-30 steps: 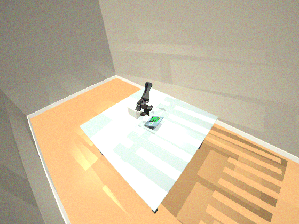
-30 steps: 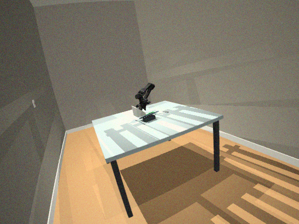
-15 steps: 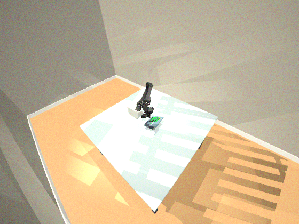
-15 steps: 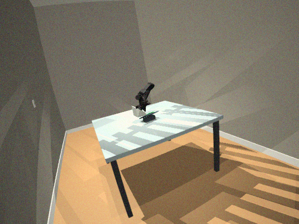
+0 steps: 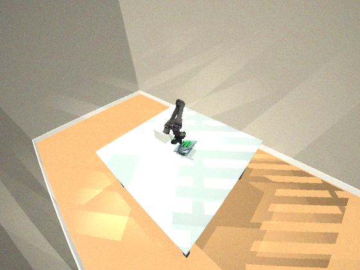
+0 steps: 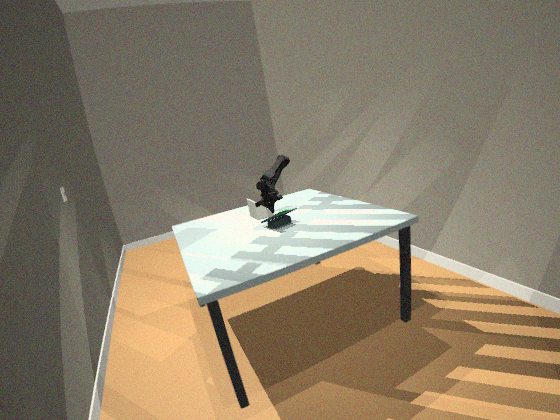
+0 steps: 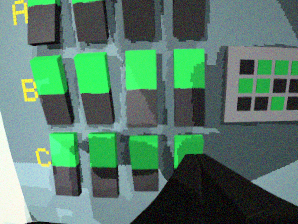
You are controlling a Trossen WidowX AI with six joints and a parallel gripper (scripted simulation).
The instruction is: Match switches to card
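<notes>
While the closed claw (image 7: 200, 183) hangs low at the bottom right of the wrist picture, gripping nothing, its dark tip covers the last switch (image 7: 189, 149) of row C, the row nearest the arm. The switch panel (image 7: 13, 83) fills the left and centre: three rows lettered A, B and C, four rocker switches each, green half above, dark grey half below. The small card (image 7: 261, 86) lies at the right edge, partly cut off by the frame.

The step in hand looks like pressing that row C switch. To do it well, the tip should probably come straight down on the raised half only, without touching the neighbouring switch (image 7: 144, 159), then lift away.

Only the wrist view shows the row letters and card squares. The top and exterior views show the arm (image 5: 176, 120) bent over the panel near the far part of a white table (image 6: 235, 260); there the switches are just a green speck.
</notes>
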